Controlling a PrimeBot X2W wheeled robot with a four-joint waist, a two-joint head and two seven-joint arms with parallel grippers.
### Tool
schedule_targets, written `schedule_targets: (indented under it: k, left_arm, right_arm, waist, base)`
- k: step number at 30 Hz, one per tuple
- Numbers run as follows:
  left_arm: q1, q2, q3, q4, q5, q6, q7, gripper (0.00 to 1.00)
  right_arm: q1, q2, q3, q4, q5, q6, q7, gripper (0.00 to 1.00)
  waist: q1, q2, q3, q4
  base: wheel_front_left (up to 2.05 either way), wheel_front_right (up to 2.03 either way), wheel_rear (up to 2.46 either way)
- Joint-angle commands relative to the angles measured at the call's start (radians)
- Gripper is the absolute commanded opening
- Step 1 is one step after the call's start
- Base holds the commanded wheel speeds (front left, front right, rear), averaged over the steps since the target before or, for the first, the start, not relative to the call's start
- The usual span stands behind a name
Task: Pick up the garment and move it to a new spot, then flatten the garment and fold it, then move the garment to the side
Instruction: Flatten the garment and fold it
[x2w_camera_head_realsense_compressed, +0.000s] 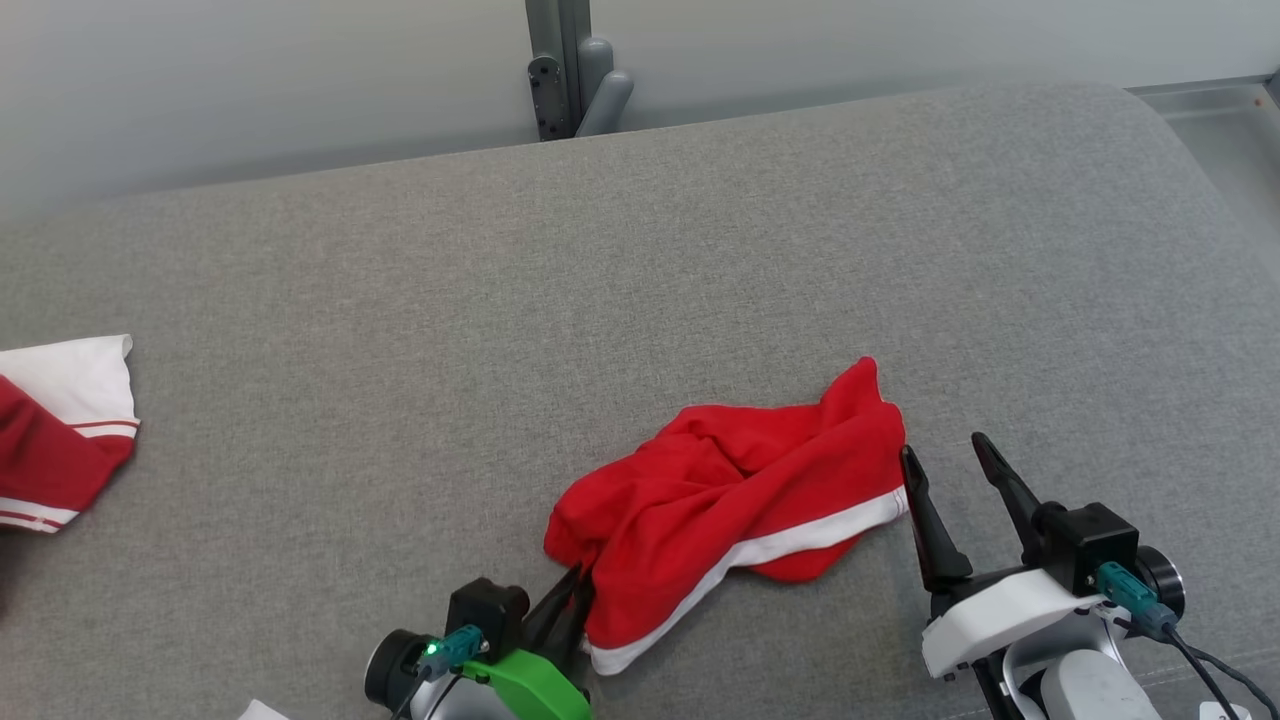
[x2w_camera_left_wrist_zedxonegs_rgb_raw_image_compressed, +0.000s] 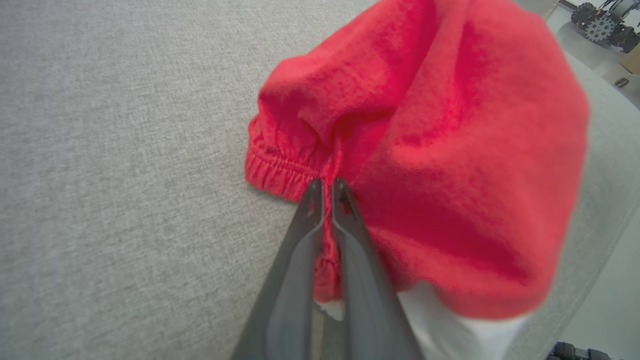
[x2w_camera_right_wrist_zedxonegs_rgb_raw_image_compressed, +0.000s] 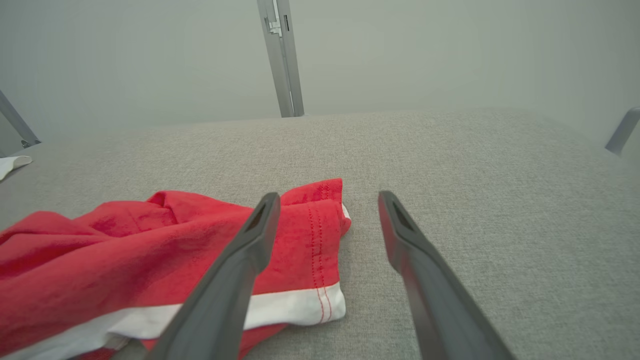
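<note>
Garment (x2w_camera_head_realsense_compressed: 740, 490): red fabric with a white band along one edge and red double stitching at the hem (x2w_camera_right_wrist_zedxonegs_rgb_raw_image_compressed: 320, 240). It lies crumpled in a loose heap on the grey fabric surface (x2w_camera_head_realsense_compressed: 640, 250), just right of centre and toward the near side. A gathered red edge (x2w_camera_left_wrist_zedxonegs_rgb_raw_image_compressed: 280, 170), possibly an elastic waistband, sits at its near-left end, where the left gripper (x2w_camera_head_realsense_compressed: 578, 578) pinches a fold.
</note>
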Motion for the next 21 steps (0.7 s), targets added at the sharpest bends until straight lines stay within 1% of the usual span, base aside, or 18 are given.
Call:
schedule_targets:
  k: [1, 3, 6, 10, 12, 16, 21]
  left_arm:
    - [-0.017, 0.004, -0.001, -0.007, -0.003, -0.002, 0.0, 0.0]
    - [-0.022, 0.004, 0.008, -0.027, 0.007, -0.002, 0.0, 0.0]
    - [-0.017, 0.005, 0.049, -0.096, 0.013, -0.002, -0.001, 0.0]
    - [0.007, 0.005, 0.156, -0.201, 0.014, -0.002, 0.0, 0.0]
    - [0.006, 0.005, 0.212, -0.214, 0.016, -0.002, 0.0, 0.0]
    - [-0.046, 0.013, 0.314, -0.176, 0.056, 0.004, 0.0, 0.0]
    - [-0.138, 0.031, 0.389, 0.005, 0.079, 0.054, 0.0, 0.0]
  right_arm:
    - [-0.007, -0.003, -0.001, -0.001, 0.003, -0.001, -0.003, 1.0]
    - [-0.01, -0.003, -0.003, -0.004, 0.004, -0.001, -0.003, 1.0]
    - [-0.01, -0.002, -0.011, -0.007, 0.008, -0.001, -0.003, 1.0]
    - [-0.004, 0.0, -0.026, -0.008, 0.014, -0.001, -0.003, 1.0]
    - [-0.007, 0.001, -0.026, -0.005, 0.015, -0.001, -0.003, 1.0]
    - [-0.025, 0.003, -0.017, -0.007, 0.025, -0.001, -0.003, 1.0]
    - [-0.049, 0.004, 0.009, -0.007, 0.031, -0.001, -0.003, 1.0]
  waist:
    - [0.0, 0.0, 0.003, -0.001]
    - [0.0, 0.0, 0.007, -0.001]
    - [0.0, 0.0, 0.012, 0.004]
    - [0.0, 0.0, 0.017, 0.023]
    - [0.0, 0.0, 0.02, 0.032]
    - [0.0, 0.0, 0.037, 0.041]
    - [0.0, 0.0, 0.072, 0.028]
  base:
    - [0.0, 0.0, 0.0]
    - [0.0, 0.0, 0.0]
    - [0.0, 0.0, 0.0]
    - [0.0, 0.0, 0.0]
    - [0.0, 0.0, 0.0]
    - [0.0, 0.0, 0.0]
    - [0.0, 0.0, 0.0]
